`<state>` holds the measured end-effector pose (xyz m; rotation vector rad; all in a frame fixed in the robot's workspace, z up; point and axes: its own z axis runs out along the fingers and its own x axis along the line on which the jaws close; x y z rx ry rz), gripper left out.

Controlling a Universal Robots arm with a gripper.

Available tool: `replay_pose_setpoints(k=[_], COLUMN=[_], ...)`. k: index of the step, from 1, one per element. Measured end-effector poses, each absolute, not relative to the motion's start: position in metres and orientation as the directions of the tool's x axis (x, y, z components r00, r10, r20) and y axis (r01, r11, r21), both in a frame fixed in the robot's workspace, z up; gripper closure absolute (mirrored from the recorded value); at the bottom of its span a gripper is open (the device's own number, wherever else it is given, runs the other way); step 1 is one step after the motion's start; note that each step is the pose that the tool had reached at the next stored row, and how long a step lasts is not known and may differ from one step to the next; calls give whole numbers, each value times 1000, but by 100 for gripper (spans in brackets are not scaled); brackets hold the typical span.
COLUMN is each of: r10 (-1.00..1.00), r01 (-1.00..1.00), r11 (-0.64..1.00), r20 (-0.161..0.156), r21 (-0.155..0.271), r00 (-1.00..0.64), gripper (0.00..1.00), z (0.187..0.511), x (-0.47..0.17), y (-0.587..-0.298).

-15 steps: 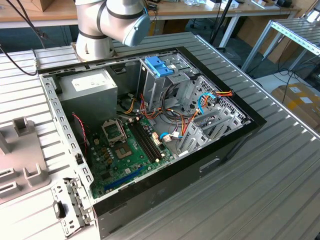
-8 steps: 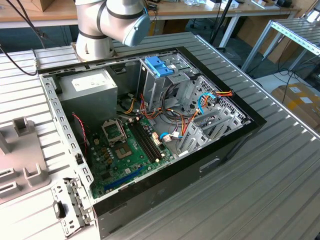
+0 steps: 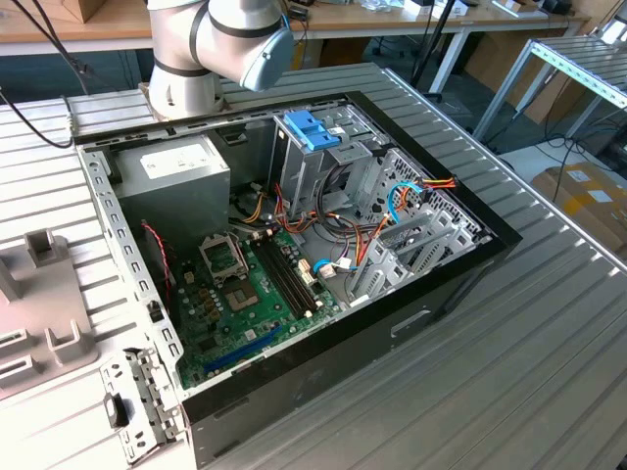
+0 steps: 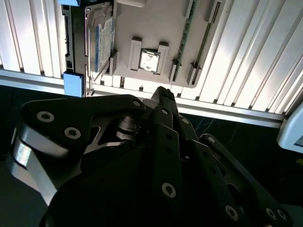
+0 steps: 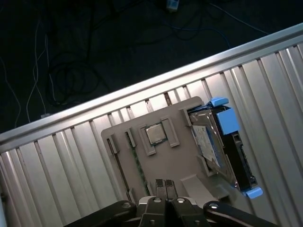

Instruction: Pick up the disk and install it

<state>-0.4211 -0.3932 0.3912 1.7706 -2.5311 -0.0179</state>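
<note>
The end effector (image 5: 164,182) (image 4: 163,91) has its two dark fingers pressed together at the tips, with no gap between them and nothing held. It hangs in the air over a grey holder plate (image 5: 182,158) (image 4: 156,23) that lies flat on the ribbed aluminium counter (image 5: 71,156) (image 4: 246,56), close to the counter's edge, beyond which the dark floor with loose cables shows. The disk (image 5: 215,146) (image 4: 102,38) sits at one end of that plate, well apart from the fingers. It appears propped on its long edge in a slot, with its white-and-blue label face turned toward the middle of the plate and its blue plastic rails on the outer side. Beside the disk, in the middle of the plate, a square processor chip (image 5: 155,134) (image 4: 149,60) lies in a small raised frame. Past the chip, a thin green memory stick (image 5: 137,165) (image 4: 188,19) stands in a narrow slot. In the exterior view the arm (image 3: 216,44) rises from its base at the far side of the counter (image 3: 509,343), behind an open computer case (image 3: 460,279). Inside the case are a grey power supply (image 3: 181,176) on the exterior view's left, a green motherboard (image 3: 245,304) below it, and a metal drive cage (image 3: 313,162) with a light-blue top, among coloured wires. Part of the holder plate (image 3: 39,294) shows at the exterior view's left edge.
</note>
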Motion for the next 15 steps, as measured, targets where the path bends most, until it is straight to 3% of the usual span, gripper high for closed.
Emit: replay_pose_setpoints(k=[15], r10=[-983], r01=[-983], r11=[180], r20=[36], r21=[40], r00=[-179], gripper=[89], z=[391], x=[-421], y=[-393])
